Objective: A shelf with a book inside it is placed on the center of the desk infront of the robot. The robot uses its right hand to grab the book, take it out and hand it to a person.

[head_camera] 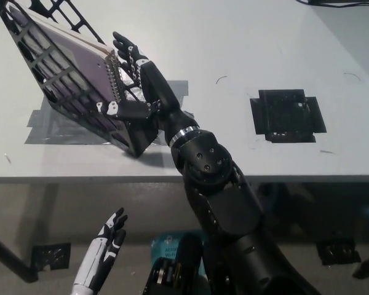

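Note:
A black wire shelf (43, 67) stands tilted on the grey desk at the upper left. Inside it leans a purple spiral-bound book (80, 64), its wire spine facing right. My black right hand (132, 80) is at the shelf's open right side, fingers spread around the book's spine edge: the upper fingers reach past the top of the spine and the thumb lies across the lower part. The fingers are not closed on the book. My white left hand (104, 249) rests low at the lower left, below the desk edge, fingers apart.
Grey tape (61, 126) holds the shelf's base to the desk (234, 37). A black square patch (287, 115) lies on the desk to the right. The desk's front edge runs across the middle of the picture. Cables show at the top right corner.

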